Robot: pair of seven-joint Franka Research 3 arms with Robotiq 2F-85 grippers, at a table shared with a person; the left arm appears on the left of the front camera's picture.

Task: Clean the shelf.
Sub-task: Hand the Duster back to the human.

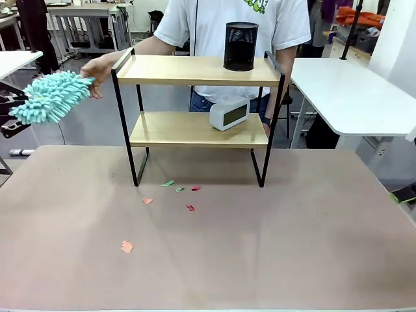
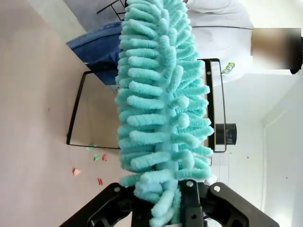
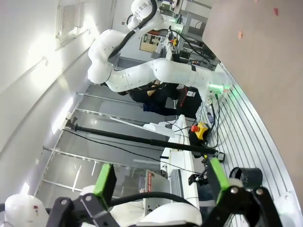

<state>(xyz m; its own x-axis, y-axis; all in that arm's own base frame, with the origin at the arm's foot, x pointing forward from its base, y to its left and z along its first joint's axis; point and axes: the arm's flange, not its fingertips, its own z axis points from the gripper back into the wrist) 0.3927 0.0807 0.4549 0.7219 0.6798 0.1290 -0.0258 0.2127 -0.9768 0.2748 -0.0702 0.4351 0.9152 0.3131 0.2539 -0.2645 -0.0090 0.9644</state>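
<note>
The shelf [image 1: 182, 70] stands mid-table, two light wooden boards in a black frame. A black mesh cup [image 1: 240, 45] sits on its top board and a white clock [image 1: 229, 114] on the lower one. Left of it, at top-board height, my left gripper [image 1: 14, 121] is shut on a fluffy teal duster [image 1: 52, 97]. In the left wrist view the duster [image 2: 161, 109] rises from the left gripper [image 2: 163, 205] and hides much of the shelf [image 2: 97, 118]. My right gripper [image 3: 161, 177] is open and holds nothing, its green pads [image 3: 105, 182] wide apart.
A person stands behind the shelf with a hand [image 1: 97, 67] on the duster. Small paper scraps [image 1: 179, 189] lie on the brown table in front of the shelf, with an orange one [image 1: 127, 246] nearer me. A white table [image 1: 351, 97] stands at the right.
</note>
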